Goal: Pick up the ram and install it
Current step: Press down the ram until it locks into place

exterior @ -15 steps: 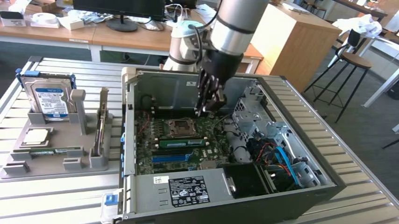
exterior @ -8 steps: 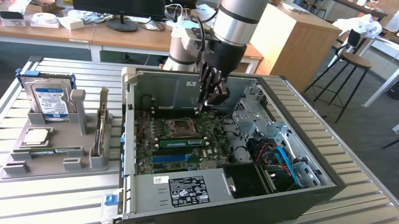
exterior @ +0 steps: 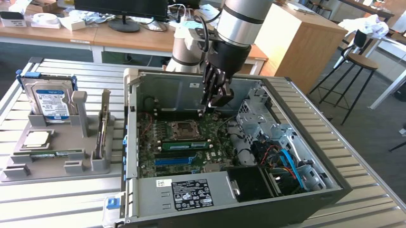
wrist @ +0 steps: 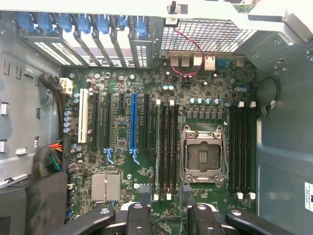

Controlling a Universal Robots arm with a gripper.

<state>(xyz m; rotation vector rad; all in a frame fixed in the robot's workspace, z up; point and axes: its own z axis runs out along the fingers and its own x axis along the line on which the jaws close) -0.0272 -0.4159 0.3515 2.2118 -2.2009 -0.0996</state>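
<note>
Since the ram [exterior: 184,144] stands on edge in a motherboard slot just beside the bare CPU socket [exterior: 186,128], inside the open PC case [exterior: 190,83], the install step looks done or nearly so; seating and latches are too small to confirm. End effector [exterior: 219,102] hovers above the board near the socket, fingers spread, holding nothing. Any move from here calls for a straight path clear of the case wall and drive cage [exterior: 257,116]. Outside the case, on the counter [exterior: 63,202], a grey tray [exterior: 57,167] carries the hard drive [exterior: 52,102], processor chip [exterior: 37,139] and a greenish strip [exterior: 51,153], cannot tell what.
</note>
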